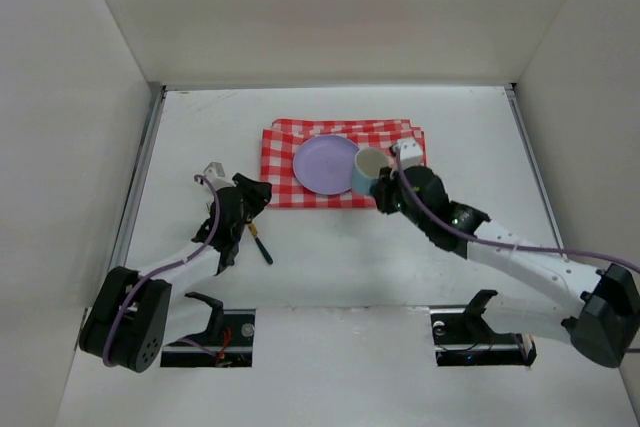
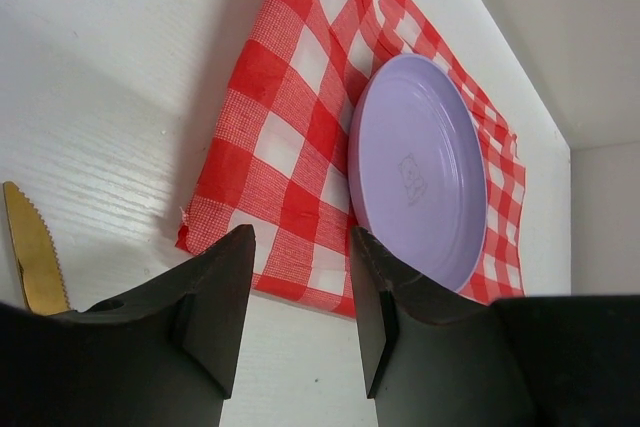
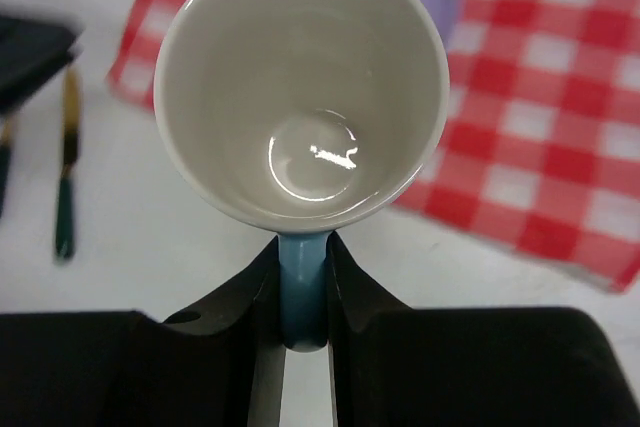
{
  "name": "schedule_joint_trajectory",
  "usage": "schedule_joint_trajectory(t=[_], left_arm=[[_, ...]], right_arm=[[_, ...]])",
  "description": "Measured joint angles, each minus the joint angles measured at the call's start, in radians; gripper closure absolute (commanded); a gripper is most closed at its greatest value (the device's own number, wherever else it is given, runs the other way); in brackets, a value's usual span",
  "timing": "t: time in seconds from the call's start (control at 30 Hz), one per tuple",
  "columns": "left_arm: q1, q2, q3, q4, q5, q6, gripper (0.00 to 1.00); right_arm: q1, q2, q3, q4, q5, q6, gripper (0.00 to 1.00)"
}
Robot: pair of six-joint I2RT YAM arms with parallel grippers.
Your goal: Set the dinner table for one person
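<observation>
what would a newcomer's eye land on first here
The red-and-white checked cloth mid-way across the white table stands out, with a round lilac plate on it. At the plate's right, the right tool pinches the blue handle of a white-lined blue mug. The left tool hangs open near a gold-bladed knife.

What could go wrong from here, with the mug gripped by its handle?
1. The right fingers pinch the mug only by its thin handle, so it could swing or slip.
2. The mug is held in the air near the plate; lowering it could knock the plate or set the mug down tilted on the rim.
3. The left fingers are open and empty, with the knife beside them and the cloth just ahead. A reach might snag the cloth.
</observation>
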State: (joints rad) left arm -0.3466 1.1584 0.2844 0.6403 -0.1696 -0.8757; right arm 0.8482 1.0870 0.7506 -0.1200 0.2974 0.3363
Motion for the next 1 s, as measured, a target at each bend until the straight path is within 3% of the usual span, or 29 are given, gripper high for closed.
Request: schedule_joint_trajectory(t=[0.17,0.37,0.63,1.0], left_arm=[[-0.010,-0.006,-0.005,0.000,-0.011,0.009,0.59],[-0.019,0.001,-0.009,0.003,-0.023,0.023,0.59],[-0.039,0.025,-0.009,0.013,-0.029,0.030,0.59],[-0.044,0.037,-0.009,0.014,-0.037,0.035,0.59]], right_arm=[[-0.258,0.192,0.159,0.024,0.005,-0.005,0.90],[-0.410,0.523,0.379,0.049,0.008,-0.024,0.91],[-0.483,0.763,0.530,0.044,0.001,-0.023,0.91],[-0.482,0.845,0.619,0.063,-0.002,-0.011,0.86]])
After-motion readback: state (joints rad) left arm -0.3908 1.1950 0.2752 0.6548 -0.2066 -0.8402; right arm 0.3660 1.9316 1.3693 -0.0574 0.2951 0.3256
